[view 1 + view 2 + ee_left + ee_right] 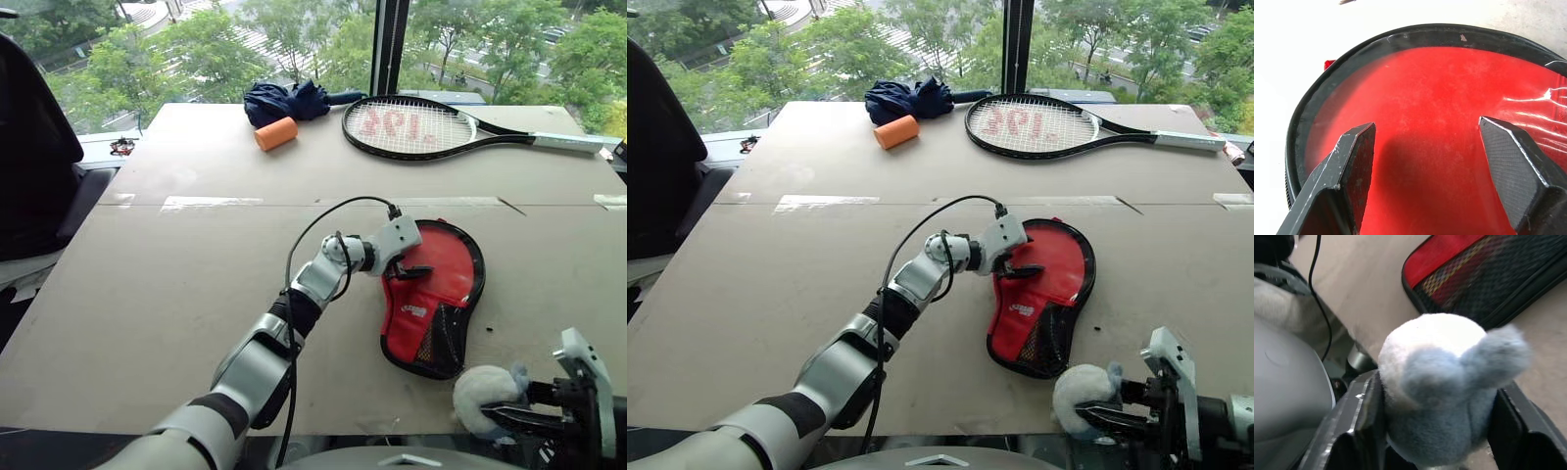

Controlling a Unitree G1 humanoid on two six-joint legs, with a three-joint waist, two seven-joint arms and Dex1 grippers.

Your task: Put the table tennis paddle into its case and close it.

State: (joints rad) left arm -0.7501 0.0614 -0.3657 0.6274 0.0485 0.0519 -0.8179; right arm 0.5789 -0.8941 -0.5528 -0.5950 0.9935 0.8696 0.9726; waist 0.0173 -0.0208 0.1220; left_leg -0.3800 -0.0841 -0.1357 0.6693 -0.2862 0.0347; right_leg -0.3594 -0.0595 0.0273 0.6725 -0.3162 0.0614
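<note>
Tabletop (196, 294): we see a wide beige board surface with tape strips across its middle, set before a window.
Case (446, 284): red with black trim, it lies flat on the tabletop, to the right of centre; its black mesh pocket and white logo sit at the narrower near end.
Case, close up (1440, 122): in the left wrist view we see a red round face under a glossy, clear-looking layer, ringed by a black rim.
Table tennis paddle: we cannot tell from these views whether the red face under the clear layer is the paddle's rubber or the case itself; no wooden handle can be made out.
Left gripper (409, 271): it reaches across from the left onto the case's left edge, its jaws spread apart above the red surface and holding nothing; we cannot tell whether the tips touch the case.
Right gripper (509, 416): low at the near right edge of the tabletop, near the case's mesh end.
Plush toy (1442, 387): a white and pale blue soft toy sits between the right jaws; they flank it on both sides, but we cannot tell whether they press on it.
Tennis racket (411, 127): black, strung, at the far side of the tabletop.
Umbrella (284, 100): dark blue, folded, far side, left of the racket.
Orange cylinder (275, 133): just beside the umbrella, nearer to us.
</note>
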